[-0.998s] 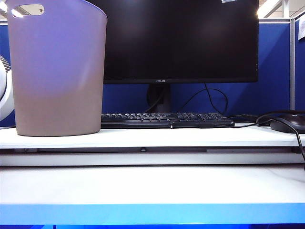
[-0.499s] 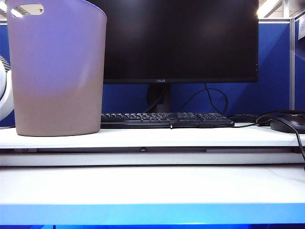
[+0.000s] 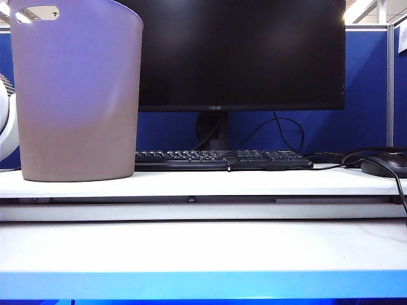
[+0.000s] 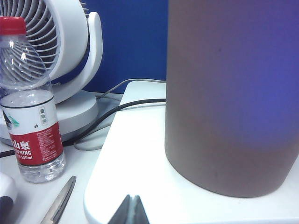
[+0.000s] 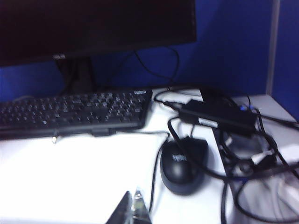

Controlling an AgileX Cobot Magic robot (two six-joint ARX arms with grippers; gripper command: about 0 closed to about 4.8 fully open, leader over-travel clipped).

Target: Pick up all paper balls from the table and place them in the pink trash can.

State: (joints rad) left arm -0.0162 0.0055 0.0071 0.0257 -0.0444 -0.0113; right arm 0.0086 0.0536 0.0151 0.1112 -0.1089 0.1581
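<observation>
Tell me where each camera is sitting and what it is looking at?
Exterior view: low at the table's blue front edge, facing the monitor, keyboard and pink trash can; no arm shows.
Left wrist view: on the left arm, facing the trash can, a fan and a water bottle; the shut left hand peeks in.
Right wrist view: on the right arm, facing the keyboard and a mouse; the shut right hand peeks in.
Shared: the trash can; the keyboard.

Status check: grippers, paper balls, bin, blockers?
Left gripper shut, empty, by the pink trash can. Right gripper shut, empty, near the mouse. No paper balls visible on the table. Nothing blocking.
</observation>
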